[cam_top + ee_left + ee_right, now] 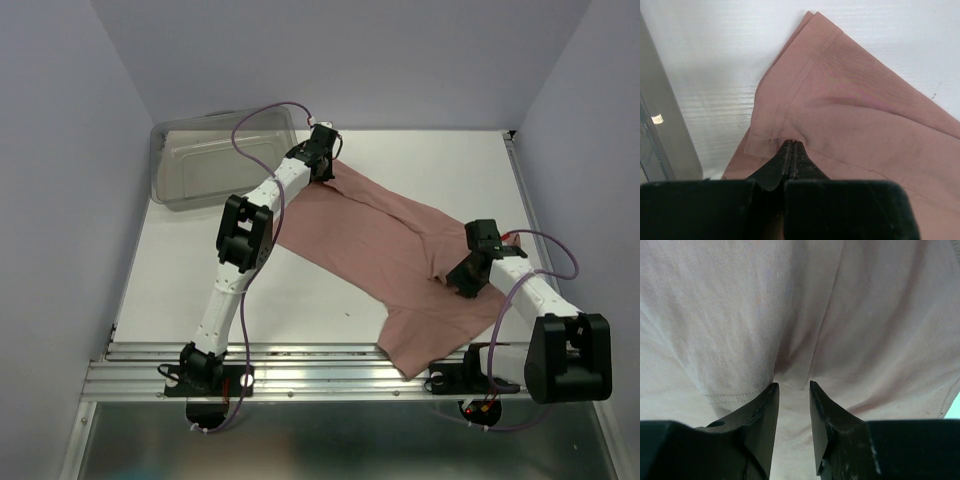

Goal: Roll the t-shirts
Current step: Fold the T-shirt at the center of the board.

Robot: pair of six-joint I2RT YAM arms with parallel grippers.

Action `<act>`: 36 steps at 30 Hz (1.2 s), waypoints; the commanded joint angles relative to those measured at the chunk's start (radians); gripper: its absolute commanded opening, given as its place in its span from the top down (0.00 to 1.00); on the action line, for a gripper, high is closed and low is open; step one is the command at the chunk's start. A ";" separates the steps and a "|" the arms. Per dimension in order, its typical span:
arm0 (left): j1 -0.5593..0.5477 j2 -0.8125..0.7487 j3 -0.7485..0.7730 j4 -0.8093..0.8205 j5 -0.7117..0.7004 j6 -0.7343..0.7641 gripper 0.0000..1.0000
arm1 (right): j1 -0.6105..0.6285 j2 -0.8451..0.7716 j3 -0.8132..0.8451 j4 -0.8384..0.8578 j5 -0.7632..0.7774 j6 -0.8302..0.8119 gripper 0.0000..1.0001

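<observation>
Even, diffuse light fills the overhead view: the white table (pixel 420 165) reads bright, and shadows are soft and pale. In the left wrist view a small glare spot sits on the bin (pixel 657 119) at the left edge. The right wrist view is dimmer, the t-shirt (pixel 800 305) shaded toward the lower middle, the black fingers (pixel 762 415) nearly featureless.

Robot lab: white booth walls (pixel 60 150), aluminium rails (pixel 330 366).

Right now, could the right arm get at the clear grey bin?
Probably not: the bin sits in the far left corner behind the outstretched left arm, while the right arm is down on the pink t-shirt near the right edge.
</observation>
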 commanded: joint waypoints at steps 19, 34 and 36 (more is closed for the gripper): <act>-0.006 -0.076 0.022 -0.015 -0.026 0.025 1.00 | 0.001 -0.003 -0.034 0.040 0.049 0.005 0.76; -0.006 -0.074 0.019 -0.014 -0.016 0.022 1.00 | 0.001 0.003 -0.037 0.057 0.072 -0.007 0.74; -0.007 -0.074 0.019 -0.014 -0.014 0.020 1.00 | 0.001 0.005 -0.034 0.060 0.071 -0.007 0.76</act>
